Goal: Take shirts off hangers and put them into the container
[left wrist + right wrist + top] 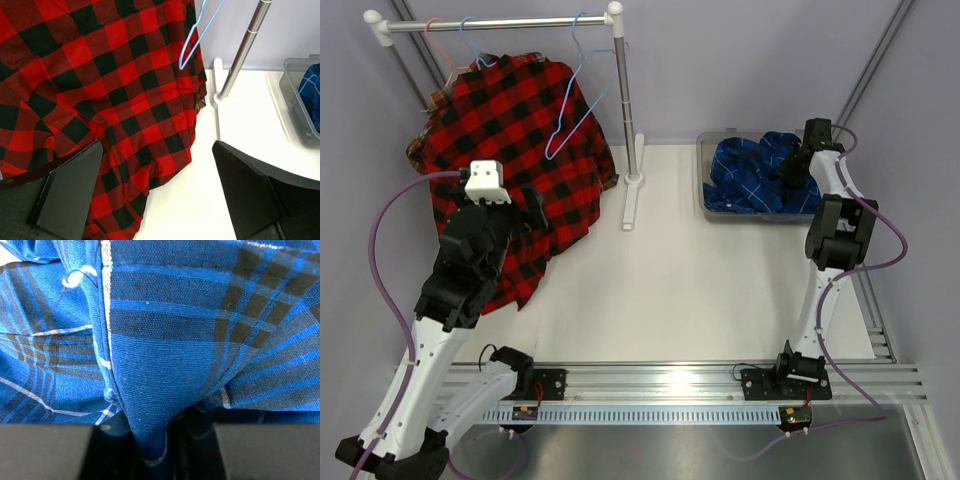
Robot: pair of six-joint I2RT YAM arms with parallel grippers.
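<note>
A red-and-black check shirt (520, 120) (100, 90) hangs on the rack, with a brown plaid shirt's edge (417, 150) showing behind it. An empty light blue hanger (575, 110) (192, 42) dangles in front of it. My left gripper (505, 220) (156, 150) stands open close to the red shirt's lower hem, touching nothing. The blue shirt (760, 175) (160, 365) lies bunched in the grey container (705, 175) (295, 100). My right gripper (798, 165) (155, 440) is down in it, jaws nearly closed, a fold of blue cloth pinched between them.
The white-and-steel rack (620, 100) stands at the back left, its post and foot (632, 195) between the shirts and the container. A pink hanger hook (435, 35) and a blue hook (470, 35) sit on the bar. The white tabletop (700, 290) lies between the arms.
</note>
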